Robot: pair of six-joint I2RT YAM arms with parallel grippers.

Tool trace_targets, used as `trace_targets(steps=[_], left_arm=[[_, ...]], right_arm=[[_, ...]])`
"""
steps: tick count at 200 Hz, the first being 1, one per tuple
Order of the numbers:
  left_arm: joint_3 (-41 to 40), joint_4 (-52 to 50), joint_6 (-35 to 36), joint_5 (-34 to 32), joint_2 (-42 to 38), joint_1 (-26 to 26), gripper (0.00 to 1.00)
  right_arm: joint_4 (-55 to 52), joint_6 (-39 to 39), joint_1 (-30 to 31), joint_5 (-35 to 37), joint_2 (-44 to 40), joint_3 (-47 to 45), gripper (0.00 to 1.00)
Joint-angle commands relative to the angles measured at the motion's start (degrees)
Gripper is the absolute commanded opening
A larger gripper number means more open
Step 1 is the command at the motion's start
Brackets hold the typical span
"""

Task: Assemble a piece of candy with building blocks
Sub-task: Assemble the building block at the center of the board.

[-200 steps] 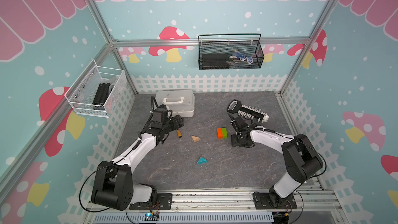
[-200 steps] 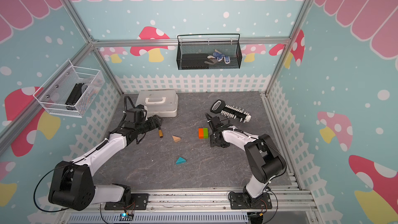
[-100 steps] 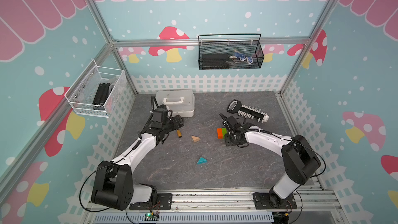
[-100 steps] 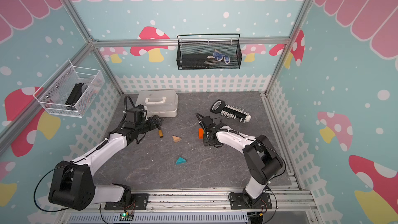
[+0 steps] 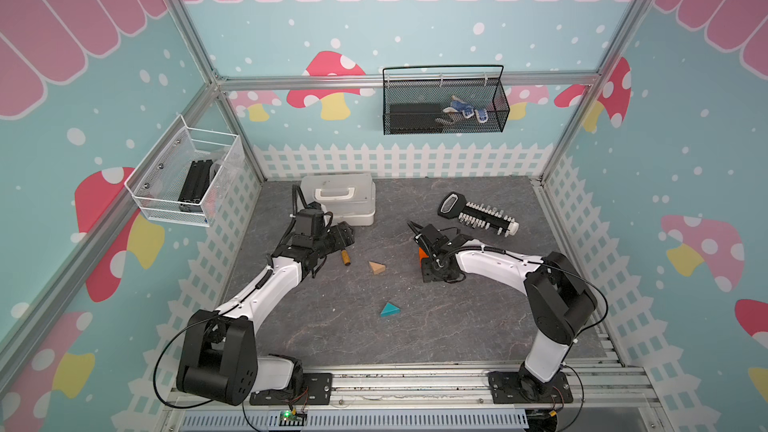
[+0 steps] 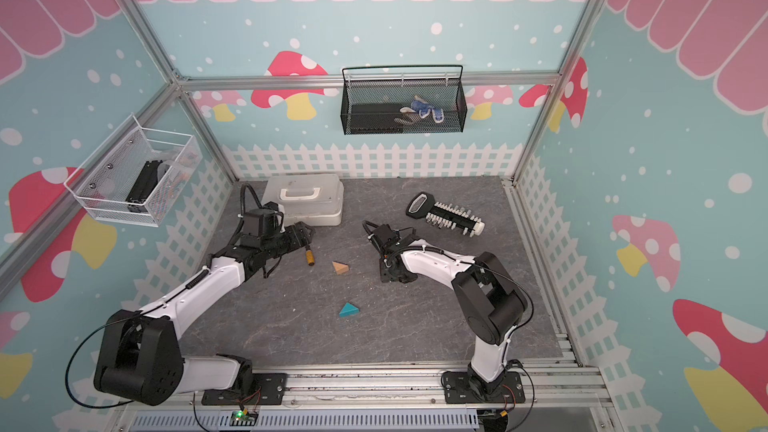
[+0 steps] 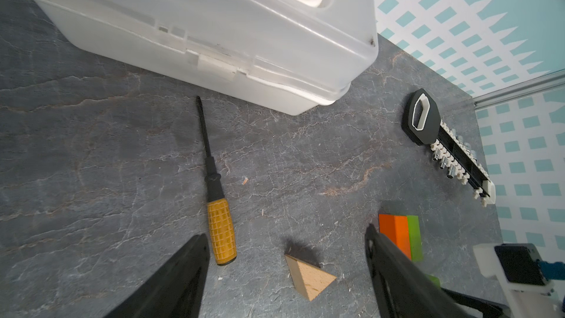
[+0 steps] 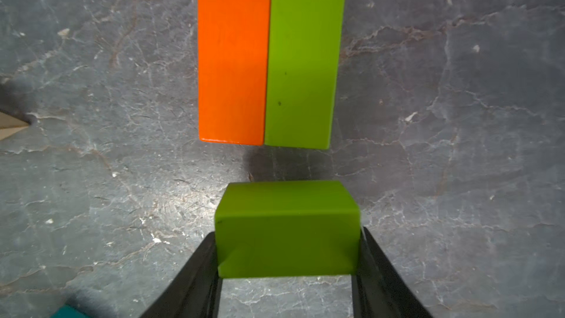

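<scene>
My right gripper [image 8: 287, 240] is shut on a lime-green cuboid [image 8: 286, 227], gripped crosswise between both fingers. Just beyond it an orange cuboid [image 8: 230, 65] and a second green cuboid [image 8: 302, 68] lie side by side on the floor, long sides touching. In both top views the right arm covers most of them; only an orange corner [image 5: 422, 253] shows. The tan triangular block [image 5: 376, 268] [image 7: 308, 273] lies mid-floor, in front of my open left gripper [image 7: 286, 234] and between its fingers in the left wrist view. The teal triangular block [image 5: 389, 309] [image 6: 348, 310] lies nearer the front.
A yellow-handled screwdriver [image 7: 218, 227] lies beside the left gripper, in front of a white plastic box [image 5: 338, 197]. A black socket-bit holder [image 5: 478, 214] lies at the back right. A white wire basket [image 5: 187, 184] and a black one [image 5: 444, 110] hang on the walls.
The right gripper has closed a little on the green cuboid and moved left with it, so the arm now hides the orange and green pair from above. The left arm has not moved.
</scene>
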Motion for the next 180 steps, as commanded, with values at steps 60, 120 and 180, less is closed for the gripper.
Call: trace_targets(steps=[60, 120, 180], left_arm=[[0.2, -0.7, 0.9, -0.3, -0.5, 0.3, 0.84], [0.0, -0.7, 0.7, -0.5, -0.7, 0.3, 0.84], [0.0, -0.8, 0.8, -0.5, -0.6, 0.3, 0.84]], right_arm=[[-0.9, 2.5, 0.4, 0.7, 3.1, 2.4, 0.53], [-0.2, 2.5, 0.4, 0.9, 4.6, 3.7, 0.53], [-0.3, 2.4, 0.4, 1.1, 5.7, 4.5, 0.54]])
